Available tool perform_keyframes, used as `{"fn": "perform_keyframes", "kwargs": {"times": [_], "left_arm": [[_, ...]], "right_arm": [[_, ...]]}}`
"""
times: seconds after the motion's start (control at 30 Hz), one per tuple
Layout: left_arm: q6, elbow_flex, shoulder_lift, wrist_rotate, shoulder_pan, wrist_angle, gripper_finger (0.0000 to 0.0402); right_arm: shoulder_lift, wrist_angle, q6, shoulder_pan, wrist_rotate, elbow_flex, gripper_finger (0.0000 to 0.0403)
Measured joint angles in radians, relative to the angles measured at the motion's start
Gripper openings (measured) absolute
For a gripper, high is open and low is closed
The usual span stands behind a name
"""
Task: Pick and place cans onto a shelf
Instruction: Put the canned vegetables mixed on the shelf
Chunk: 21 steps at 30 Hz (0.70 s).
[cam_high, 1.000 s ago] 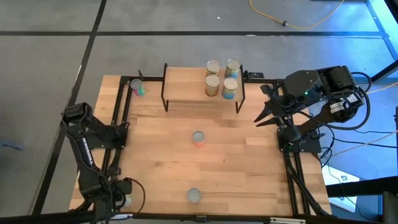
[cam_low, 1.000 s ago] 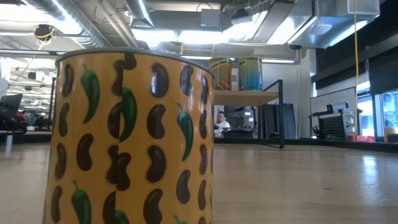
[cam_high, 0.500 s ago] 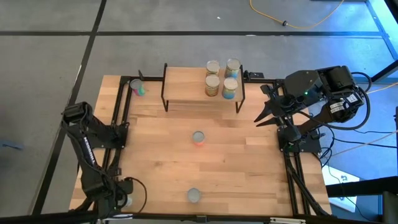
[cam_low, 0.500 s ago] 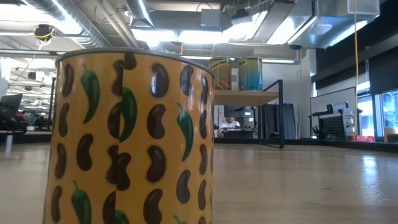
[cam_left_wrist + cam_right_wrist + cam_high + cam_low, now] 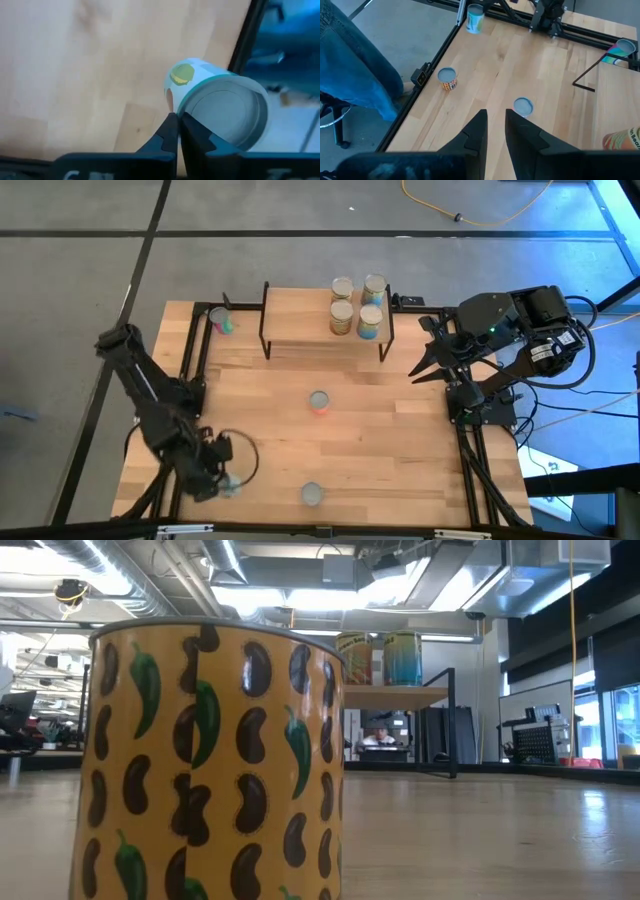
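**Left jaws shut on a can's rim at the table's near-left corner**

At the far left of the high view we see the left arm stretched toward the near-left corner of the table (image 5: 400, 430), its left gripper (image 5: 215, 480) low over the wood. In the left wrist view its fingertips (image 5: 171, 131) are closed on the rim of the white-and-teal can (image 5: 220, 107); the can hangs from them, held, close to the table's black edge rail.

Moving right, a can with pink and green on it (image 5: 221, 321) lies at the far-left corner, just left of the shelf (image 5: 300, 320). Four cans (image 5: 356, 305) stand clustered on the shelf's right end. On the open tabletop an orange-labelled can (image 5: 318, 401) stands mid-table and a yellow bean-patterned can (image 5: 311, 494) near the front edge.

At the right, the right gripper (image 5: 425, 358) hovers at the table's right edge, jaws parted and empty.
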Motion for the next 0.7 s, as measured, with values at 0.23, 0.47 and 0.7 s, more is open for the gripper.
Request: {"fn": "perform_keyframes", "kwargs": {"times": [0.23,0.47,0.7], "left_arm": [[0.047,0.009,-0.149,-0.009,0.265,-0.094,0.0001],[0.279,0.184,-0.181,-0.085,0.553,-0.234,0.0001],[0.451,0.442,-0.125,-0.190,0.817,-0.329,0.0000]], "right_arm": [[0.000,0.000,-0.003,0.000,0.000,0.000,0.0069],[0.000,-0.001,-0.004,0.000,0.001,0.000,0.0069],[0.000,-0.001,-0.004,0.000,0.036,0.000,0.0069]]}}
